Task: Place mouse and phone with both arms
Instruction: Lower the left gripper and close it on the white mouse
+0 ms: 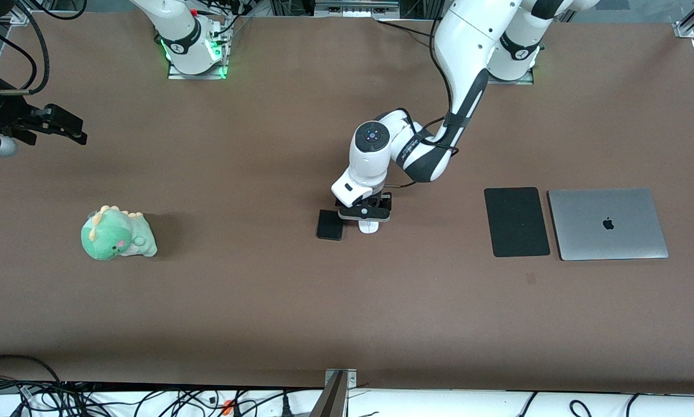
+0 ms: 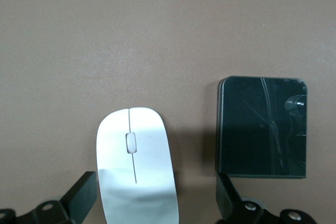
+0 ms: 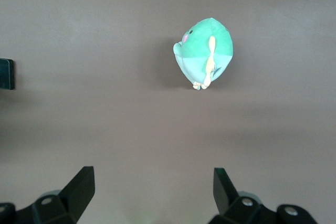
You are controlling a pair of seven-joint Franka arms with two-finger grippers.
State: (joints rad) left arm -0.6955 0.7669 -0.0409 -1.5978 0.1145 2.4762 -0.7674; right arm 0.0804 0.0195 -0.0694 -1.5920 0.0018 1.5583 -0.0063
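The white mouse [image 1: 369,227] lies mid-table, mostly hidden under the left arm's hand. The black phone [image 1: 330,225] lies flat beside it, toward the right arm's end. My left gripper [image 1: 368,218] is low over the mouse. In the left wrist view it is open [image 2: 156,195], with one finger on each side of the mouse [image 2: 137,166] and a gap at both sides. The phone [image 2: 262,127] lies just outside one finger. My right gripper [image 1: 80,130] waits in the air at the right arm's end of the table, open and empty [image 3: 152,187].
A green plush dinosaur [image 1: 118,233] sits toward the right arm's end and shows in the right wrist view [image 3: 206,51]. A matte black pad [image 1: 516,222] and a closed silver laptop [image 1: 607,223] lie side by side toward the left arm's end.
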